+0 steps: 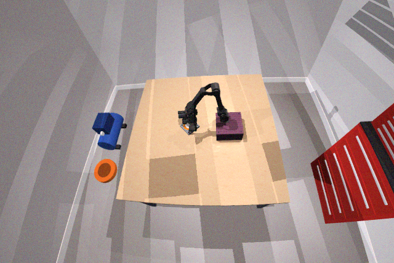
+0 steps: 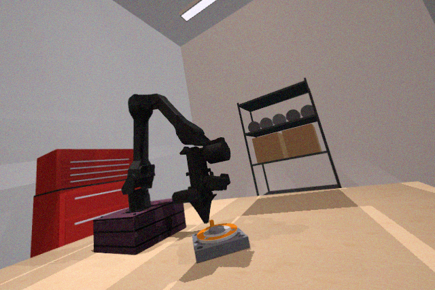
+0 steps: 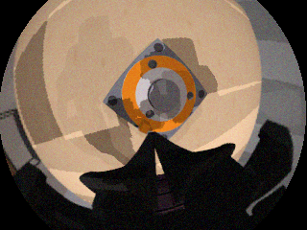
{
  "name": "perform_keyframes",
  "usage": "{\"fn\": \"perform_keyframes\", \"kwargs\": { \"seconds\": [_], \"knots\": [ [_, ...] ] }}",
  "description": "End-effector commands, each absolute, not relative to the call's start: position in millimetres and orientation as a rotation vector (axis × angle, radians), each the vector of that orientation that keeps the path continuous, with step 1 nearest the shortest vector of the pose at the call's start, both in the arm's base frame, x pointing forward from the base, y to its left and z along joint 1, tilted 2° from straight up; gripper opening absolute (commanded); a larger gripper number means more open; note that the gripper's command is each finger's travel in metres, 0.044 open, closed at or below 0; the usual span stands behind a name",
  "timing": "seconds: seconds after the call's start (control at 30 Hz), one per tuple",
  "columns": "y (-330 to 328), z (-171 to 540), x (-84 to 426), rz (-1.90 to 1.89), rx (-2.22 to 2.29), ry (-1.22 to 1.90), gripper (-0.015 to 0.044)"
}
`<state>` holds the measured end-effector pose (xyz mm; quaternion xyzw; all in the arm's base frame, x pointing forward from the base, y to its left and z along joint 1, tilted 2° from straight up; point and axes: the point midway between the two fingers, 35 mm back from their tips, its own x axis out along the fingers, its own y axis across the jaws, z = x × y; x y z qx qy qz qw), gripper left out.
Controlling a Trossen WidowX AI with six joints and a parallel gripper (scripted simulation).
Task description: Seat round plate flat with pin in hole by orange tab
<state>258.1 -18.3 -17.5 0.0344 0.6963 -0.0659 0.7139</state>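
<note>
I'm hovering the gripper (image 2: 204,219), jaws pinched shut w/ nothing held, just left of the orange tab (image 2: 211,223) at the plate (image 2: 216,231) far rim.

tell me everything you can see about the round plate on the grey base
The round plate is a flat orange ring with a paler grey inner disc, lying around a grey central post on the square grey base. Small dark holes show in the orange band. An orange tab stands up at its far edge in the exterior view. The shut gripper hangs just beside the tab; contact cannot be told. Whether it lies fully flat is unclear.
</note>
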Motion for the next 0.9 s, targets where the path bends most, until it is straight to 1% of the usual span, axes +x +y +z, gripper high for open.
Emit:
{"fn": "perform_keyframes", "kwargs": {
  "seconds": [0.0, 0.17, 0.5, 0.87],
  "knots": [
    [-15.2, -18.5, 259.8, -0.145, 0.083, 1.547, 0.0000],
    [-13.6, -15.9, 261.3, -0.145, 0.083, 1.547, 0.0000],
    [-13.3, 25.8, 256.8, -0.145, 0.083, 1.547, 0.0000],
    [-14.0, 17.9, 257.5, -0.146, 0.076, 1.551, 0.0000]
  ]
}}
